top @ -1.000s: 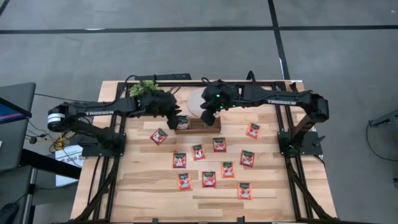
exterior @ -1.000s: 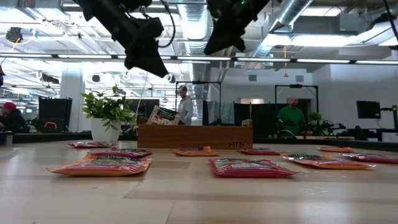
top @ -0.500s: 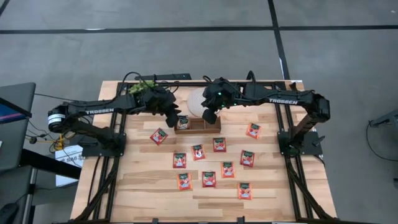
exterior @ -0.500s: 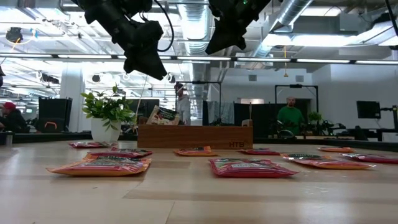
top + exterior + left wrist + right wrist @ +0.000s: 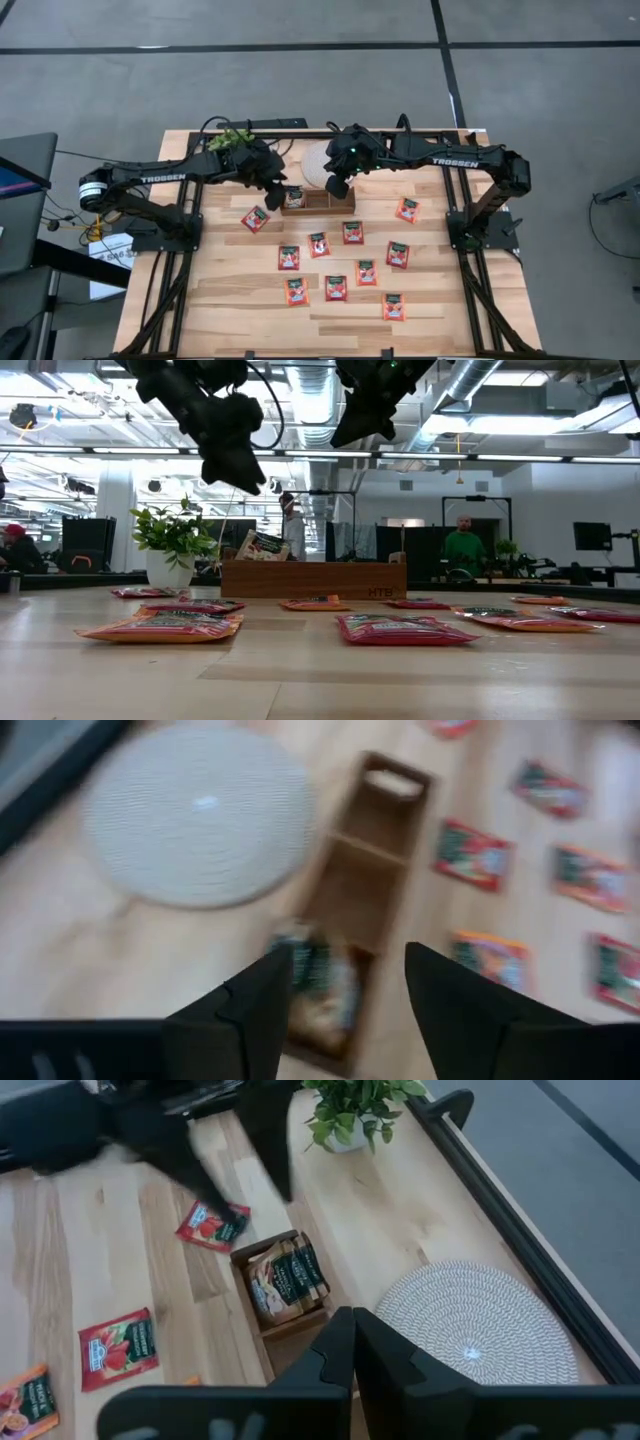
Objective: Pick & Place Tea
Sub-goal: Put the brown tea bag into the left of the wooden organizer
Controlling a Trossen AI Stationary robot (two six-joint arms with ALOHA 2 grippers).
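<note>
Several red tea sachets point(image 5: 318, 244) lie flat on the wooden table. The brown wooden tray point(image 5: 318, 200) stands at the back middle. A pale tea sachet point(image 5: 285, 1280) leans tilted in its left compartment, and its top sticks out above the rim point(image 5: 262, 546). My left gripper point(image 5: 274, 186) hangs open above and just left of that compartment, and the pale sachet point(image 5: 320, 982) shows below the gap between its fingers point(image 5: 345, 985). My right gripper point(image 5: 337, 186) hangs shut over the tray's right half, holding nothing point(image 5: 350, 1350).
A round white disc point(image 5: 316, 165) lies just behind the tray. A potted plant point(image 5: 232, 140) stands at the back left, under my left arm. Dark frame rails run along the table's left and right sides. People stand in the room beyond the table.
My left gripper has opened wider and turned a little, still above the tray's left compartment. The pale sachet stays leaning in that compartment. My right gripper has kept still.
</note>
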